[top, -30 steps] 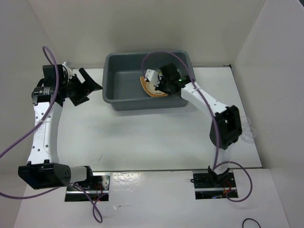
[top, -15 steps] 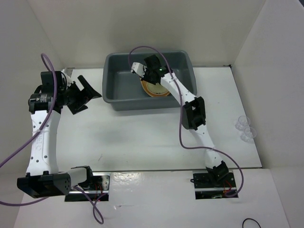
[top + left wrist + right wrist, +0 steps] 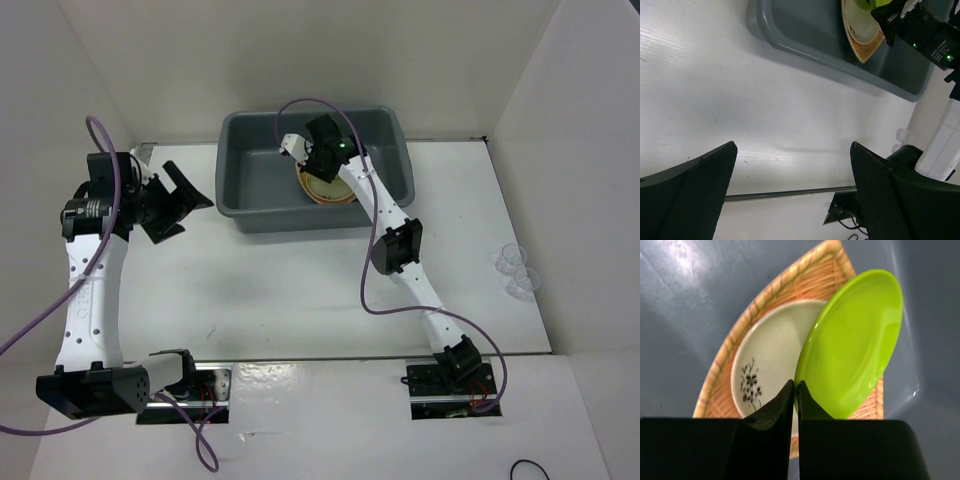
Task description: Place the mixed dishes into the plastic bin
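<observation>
The dark-grey plastic bin (image 3: 240,150) stands at the back middle of the table. Inside it lies the orange-brown ribbed plate (image 3: 820,280), with the cream plate with dark marks (image 3: 767,355) on top. My right gripper (image 3: 795,387) is in the bin, shut on the rim of the lime-green dish (image 3: 855,345), holding it tilted just above the cream plate. In the top view the right gripper (image 3: 315,155) hovers over the orange plate (image 3: 330,192). My left gripper (image 3: 185,203) is open and empty left of the bin. Clear cups (image 3: 515,270) stand at the far right.
White walls enclose the table at the back and on both sides. The left wrist view shows the bin's rim (image 3: 840,65), the plates inside (image 3: 862,40), bare white table beneath the left gripper (image 3: 792,185), and the clear cups (image 3: 902,135) far off.
My right arm has swung its elbow leftward and carried the gripper with the green dish left over the plates. My left arm has shifted slightly toward the front of the table, still open.
</observation>
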`<state>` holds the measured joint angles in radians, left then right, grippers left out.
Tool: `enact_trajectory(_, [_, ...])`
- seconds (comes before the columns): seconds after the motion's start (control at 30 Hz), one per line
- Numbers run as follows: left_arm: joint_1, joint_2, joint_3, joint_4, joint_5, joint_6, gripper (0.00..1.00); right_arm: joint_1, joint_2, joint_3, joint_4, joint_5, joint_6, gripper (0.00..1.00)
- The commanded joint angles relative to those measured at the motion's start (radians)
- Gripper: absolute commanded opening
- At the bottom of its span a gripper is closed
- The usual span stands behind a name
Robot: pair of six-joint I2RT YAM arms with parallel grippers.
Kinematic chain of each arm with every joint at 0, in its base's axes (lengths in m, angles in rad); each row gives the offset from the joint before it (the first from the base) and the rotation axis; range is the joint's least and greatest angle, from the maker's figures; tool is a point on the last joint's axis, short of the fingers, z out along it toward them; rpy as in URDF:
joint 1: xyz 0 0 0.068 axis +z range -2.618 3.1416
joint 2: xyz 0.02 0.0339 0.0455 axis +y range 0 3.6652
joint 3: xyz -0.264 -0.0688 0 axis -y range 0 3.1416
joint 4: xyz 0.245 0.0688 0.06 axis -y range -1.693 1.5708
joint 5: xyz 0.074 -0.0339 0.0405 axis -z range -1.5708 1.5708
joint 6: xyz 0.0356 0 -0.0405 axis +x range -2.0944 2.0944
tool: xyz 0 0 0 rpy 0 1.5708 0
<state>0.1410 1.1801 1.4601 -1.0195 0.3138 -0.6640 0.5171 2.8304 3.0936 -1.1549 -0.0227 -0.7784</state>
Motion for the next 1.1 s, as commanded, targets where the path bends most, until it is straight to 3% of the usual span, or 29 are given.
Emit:
enact_trajectory(0.0, [0.005, -0.013, -0.014, 0.033, 0.007, -0.02, 1.0, -0.014, -0.025, 0.045, -0.1, 0.001, 0.037, 0.0])
enact_trajectory(0.6, [0.005, -0.051, -0.052, 0.042, 0.016, -0.029, 1.0, 0.015, -0.074, 0.034, -0.144, 0.026, 0.105, 0.01])
enact_trajectory(0.97, [0.005, -0.08, -0.061, 0.042, 0.016, -0.039, 1.0, 0.081, -0.094, 0.03, -0.144, 0.044, 0.082, 0.2])
enact_trajectory(1.07, [0.005, -0.089, -0.072, 0.042, 0.016, -0.039, 1.0, 0.09, -0.112, 0.039, -0.144, 0.055, 0.091, 0.33])
